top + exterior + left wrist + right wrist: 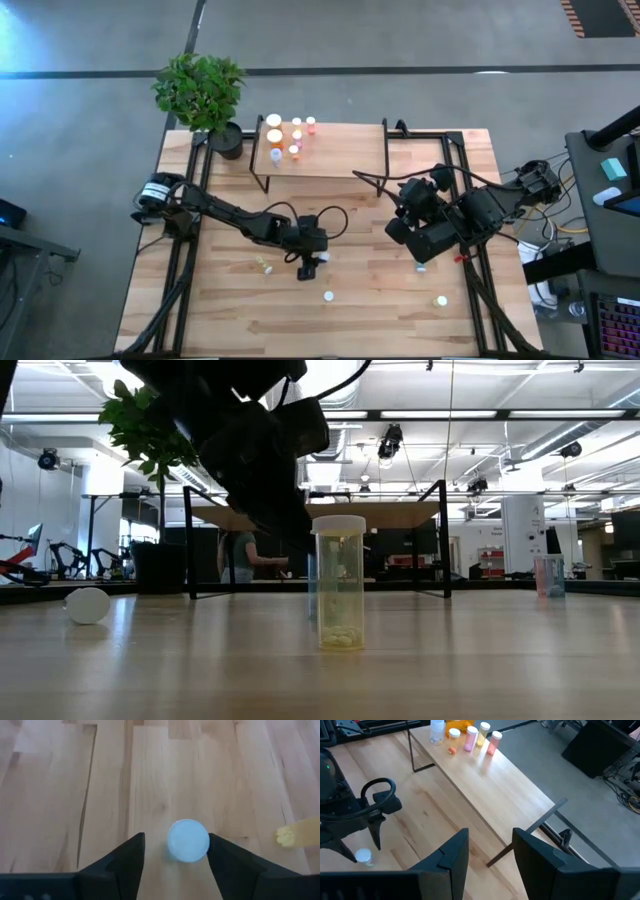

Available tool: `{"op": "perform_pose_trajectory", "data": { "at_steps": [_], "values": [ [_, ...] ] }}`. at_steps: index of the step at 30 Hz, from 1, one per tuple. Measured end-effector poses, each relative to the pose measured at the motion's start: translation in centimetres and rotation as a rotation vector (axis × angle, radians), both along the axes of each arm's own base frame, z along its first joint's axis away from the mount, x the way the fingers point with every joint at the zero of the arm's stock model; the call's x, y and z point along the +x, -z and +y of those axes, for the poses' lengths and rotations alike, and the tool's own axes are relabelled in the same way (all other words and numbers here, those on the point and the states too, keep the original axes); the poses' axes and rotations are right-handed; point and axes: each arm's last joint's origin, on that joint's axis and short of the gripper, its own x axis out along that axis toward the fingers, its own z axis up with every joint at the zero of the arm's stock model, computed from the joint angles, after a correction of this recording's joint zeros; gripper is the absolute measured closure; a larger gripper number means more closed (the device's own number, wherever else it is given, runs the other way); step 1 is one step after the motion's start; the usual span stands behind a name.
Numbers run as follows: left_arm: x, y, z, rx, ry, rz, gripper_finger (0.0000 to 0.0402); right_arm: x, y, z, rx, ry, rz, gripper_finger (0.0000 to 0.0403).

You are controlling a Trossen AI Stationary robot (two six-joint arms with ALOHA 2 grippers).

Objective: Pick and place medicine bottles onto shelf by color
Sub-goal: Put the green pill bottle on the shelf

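Left wrist view shows our left pincer spread wide around an upright white-capped bottle, long axis vertical, standing on the worktop nearer one finger. Our right pincer, also spread, waits well off toward 3 o'clock; the shelf lies at 12 o'clock.

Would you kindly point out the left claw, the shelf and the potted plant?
left claw (175,850): left wrist view, gap between its fingertips.
shelf (345,155): high view, bare wood of the board.
potted plant (200,88): high view, leaves.
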Motion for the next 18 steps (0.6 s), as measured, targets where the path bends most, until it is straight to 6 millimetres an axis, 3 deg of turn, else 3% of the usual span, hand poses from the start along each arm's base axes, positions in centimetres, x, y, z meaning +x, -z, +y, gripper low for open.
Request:
{"op": "perform_pose_trajectory", "data": {
  "at_steps": [18],
  "values": [
    [0.09, -0.03, -0.03, -0.002, 0.007, -0.023, 0.0288, -0.02, 0.01, -0.01, -0.006, -0.005, 0.008, 0.0259]
  ]
}}
